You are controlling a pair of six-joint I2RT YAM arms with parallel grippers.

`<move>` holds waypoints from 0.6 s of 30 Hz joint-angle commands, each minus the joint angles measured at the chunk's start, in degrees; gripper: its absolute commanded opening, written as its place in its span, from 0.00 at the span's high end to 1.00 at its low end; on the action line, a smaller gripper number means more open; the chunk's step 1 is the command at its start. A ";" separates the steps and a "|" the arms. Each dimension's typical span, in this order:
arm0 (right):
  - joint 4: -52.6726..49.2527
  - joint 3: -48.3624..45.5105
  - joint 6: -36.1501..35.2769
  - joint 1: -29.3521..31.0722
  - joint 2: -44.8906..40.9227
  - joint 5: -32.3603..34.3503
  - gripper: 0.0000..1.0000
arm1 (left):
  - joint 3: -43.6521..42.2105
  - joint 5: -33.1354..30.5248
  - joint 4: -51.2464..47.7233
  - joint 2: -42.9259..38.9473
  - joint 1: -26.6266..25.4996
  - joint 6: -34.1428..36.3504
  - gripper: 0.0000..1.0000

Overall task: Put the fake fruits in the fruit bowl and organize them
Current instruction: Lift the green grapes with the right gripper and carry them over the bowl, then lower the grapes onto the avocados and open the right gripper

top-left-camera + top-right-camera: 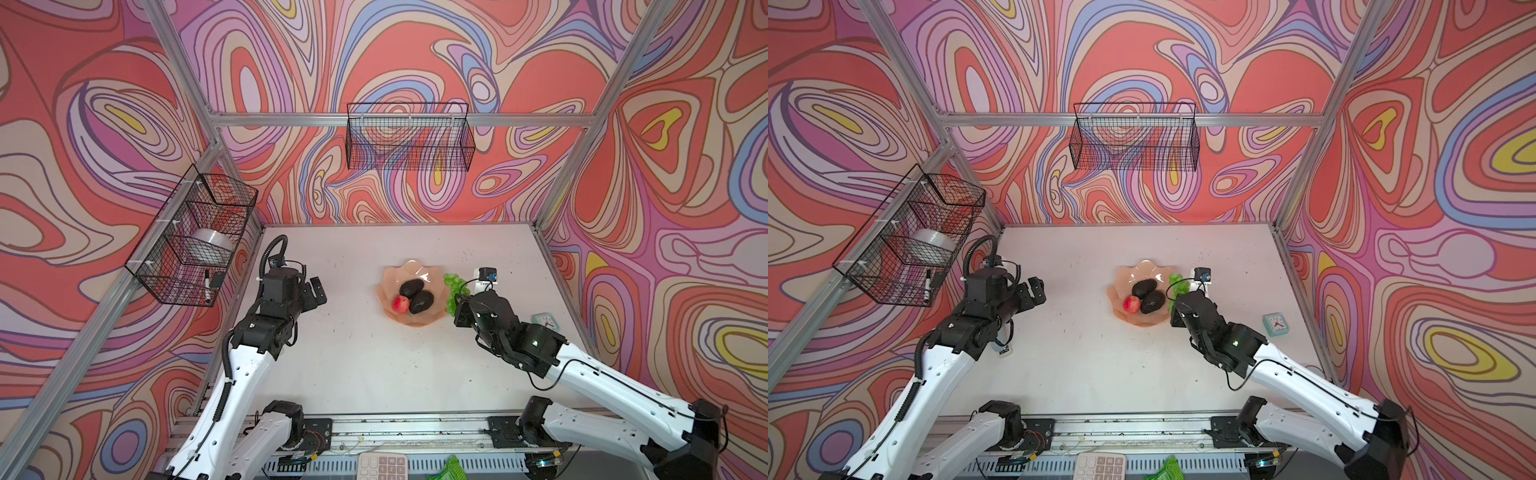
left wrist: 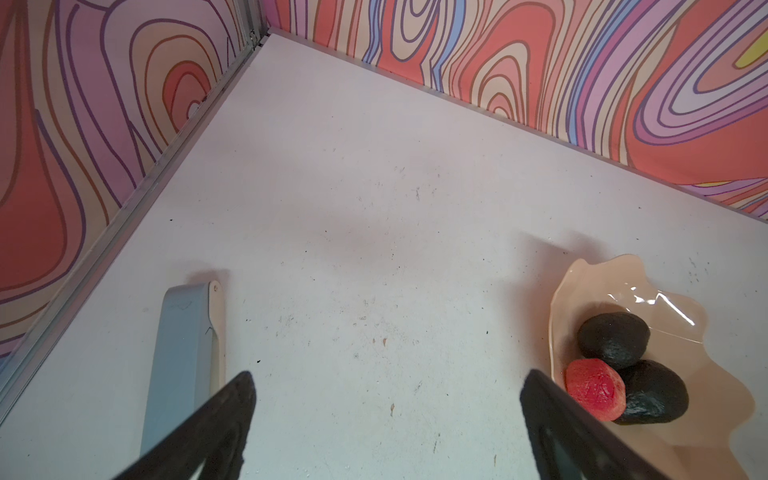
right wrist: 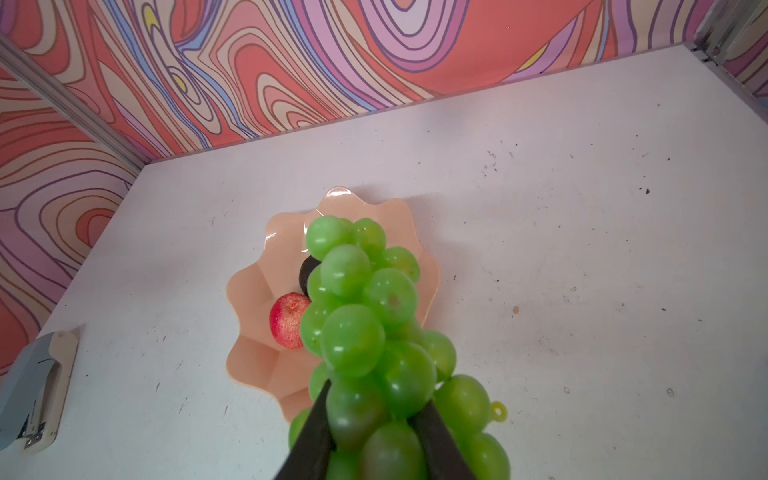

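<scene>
The white table [image 1: 353, 353] was inspected first; in both top views the fruit bowl [image 1: 409, 272] was found standing on it slightly to the 3 o'clock side of centre. The left gripper [image 2: 386, 378] was noted well apart from the bowl on its 9 o'clock side, jaws spread wide and nothing between them. The right gripper [image 3: 374, 411] was noted at the bowl's 3 o'clock rim, jaws closed tight on the lower part of the grapes [image 3: 361, 332], with the rest of the bunch projecting toward the bowl. Whether the bunch was wholly clear of the rim could not be told. The two avocados [image 1: 412, 288] [image 1: 421, 301] were recorded touching one another at the bowl's centre, and the apple [image 1: 400, 304] against them at about 8 o'clock. The bowl's floor from 12 to 2 o'clock was seen bare. The step in hand was judged to be the placing of the grapes, the last fruit outside the bowl. It is recommended that the bunch be carried over the scalloped rim with height to spare, steered toward the bare 12 to 2 o'clock sector, and lowered until its far grapes are seated before the jaws are parted. A low or hurried pass was judged likely to catch the rim or to nudge the near avocado.
</scene>
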 commanded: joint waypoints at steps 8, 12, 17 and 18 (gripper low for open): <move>14.88 3.24 -4.34 -9.07 13.39 -10.66 0.73 | -0.61 -0.49 -0.21 -1.01 0.44 -0.30 0.00; 17.72 5.04 -5.25 -10.75 18.18 -13.29 0.73 | -0.56 -0.31 -0.27 -1.01 0.38 -0.25 0.00; 19.71 6.02 -4.97 -12.54 23.24 -16.01 0.73 | -0.61 -0.34 -0.18 -0.92 0.40 -0.32 0.00; 20.22 5.82 -4.81 -12.70 24.03 -16.12 0.73 | -0.61 -0.50 -0.21 -0.92 0.38 -0.32 0.00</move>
